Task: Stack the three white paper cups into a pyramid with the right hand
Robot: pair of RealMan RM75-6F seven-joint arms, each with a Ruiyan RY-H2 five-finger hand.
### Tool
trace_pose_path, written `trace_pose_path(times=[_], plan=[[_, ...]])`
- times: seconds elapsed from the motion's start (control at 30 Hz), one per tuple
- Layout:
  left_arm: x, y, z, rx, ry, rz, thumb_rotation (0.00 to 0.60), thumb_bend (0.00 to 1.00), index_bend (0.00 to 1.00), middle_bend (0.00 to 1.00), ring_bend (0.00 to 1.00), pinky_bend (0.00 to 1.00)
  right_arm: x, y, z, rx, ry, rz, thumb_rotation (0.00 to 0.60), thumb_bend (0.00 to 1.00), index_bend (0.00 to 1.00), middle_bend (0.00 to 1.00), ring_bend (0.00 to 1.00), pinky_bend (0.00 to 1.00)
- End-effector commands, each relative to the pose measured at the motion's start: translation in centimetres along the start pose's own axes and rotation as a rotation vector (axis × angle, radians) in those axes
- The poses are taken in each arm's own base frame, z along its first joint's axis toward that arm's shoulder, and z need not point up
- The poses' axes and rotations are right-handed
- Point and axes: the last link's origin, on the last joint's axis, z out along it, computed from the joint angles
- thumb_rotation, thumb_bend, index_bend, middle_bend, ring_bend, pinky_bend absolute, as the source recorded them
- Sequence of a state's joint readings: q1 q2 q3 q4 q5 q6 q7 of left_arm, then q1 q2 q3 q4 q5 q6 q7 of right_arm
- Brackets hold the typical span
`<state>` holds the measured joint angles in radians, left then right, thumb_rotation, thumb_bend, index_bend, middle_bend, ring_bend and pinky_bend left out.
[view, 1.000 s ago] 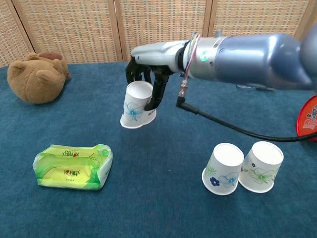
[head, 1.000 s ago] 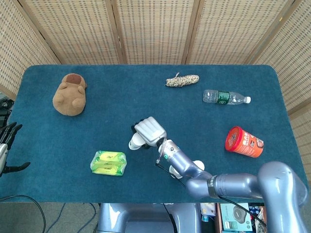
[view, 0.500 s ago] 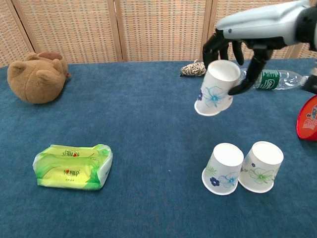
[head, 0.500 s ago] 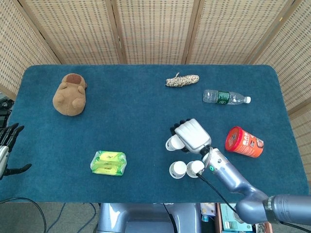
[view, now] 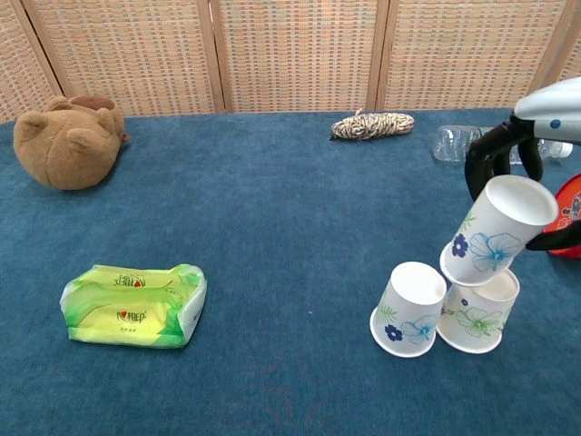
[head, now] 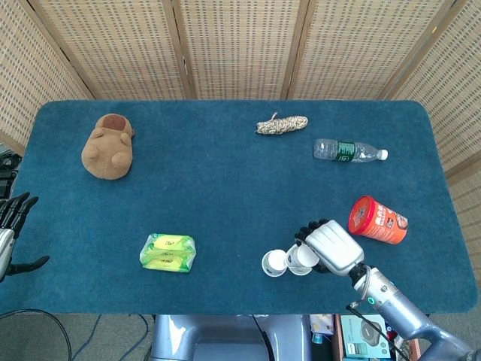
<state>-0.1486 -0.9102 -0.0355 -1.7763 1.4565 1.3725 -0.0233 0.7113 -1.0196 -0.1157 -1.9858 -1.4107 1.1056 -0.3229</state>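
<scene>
Carried across from the left of the two base cups over the past second; now held just above them. Right robot hand [view: 531, 195] wrapped around the third white paper cup [view: 497, 232], dark fingers curled behind its upper wall and one reaching under at the right; cup firmly held, not released. Held cup tilted, mouth end low and to the left, just above the top of the right base cup [view: 477, 313]; base end raised toward the red snack tub [head: 376, 219]. Left base cup [view: 408, 309] touching its neighbour, both inverted on the table [view: 272, 227] and leaning slightly.

Judged: transport finished, placement under way but off centre; held cup hovering over the right base cup alone rather than bridging the pair. Correction needed: shift toward the left base cup and level before letting go; risk of tipping the light base cups if pressed at this angle.

Left robot hand [head: 9, 226] idle at the table's left edge, well apart from the cups, fingers spread and holding nothing.
</scene>
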Motion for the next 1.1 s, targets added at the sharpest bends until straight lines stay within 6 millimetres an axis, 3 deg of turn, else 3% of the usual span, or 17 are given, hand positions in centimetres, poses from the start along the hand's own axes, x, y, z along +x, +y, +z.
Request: trace_pose_path(times=[0.03,1.1], plan=[[0.0,0.0,0.0,0.000,-0.002,0.002,0.600,0.10,0.00,0.00,0.00,0.00,-0.4,0.3,-0.3,-0.003,-0.013,0.002,0.600,0.41,0.50,0.54,0.43,0.51],[-0.2,0.1,0.0,0.001,-0.006,0.006,0.600,0.10,0.00,0.00,0.00,0.00,-1.4,-0.2,1.0,0.007,-0.064,0.004,0.600,0.41,0.50,0.52,0.43,0.52]])
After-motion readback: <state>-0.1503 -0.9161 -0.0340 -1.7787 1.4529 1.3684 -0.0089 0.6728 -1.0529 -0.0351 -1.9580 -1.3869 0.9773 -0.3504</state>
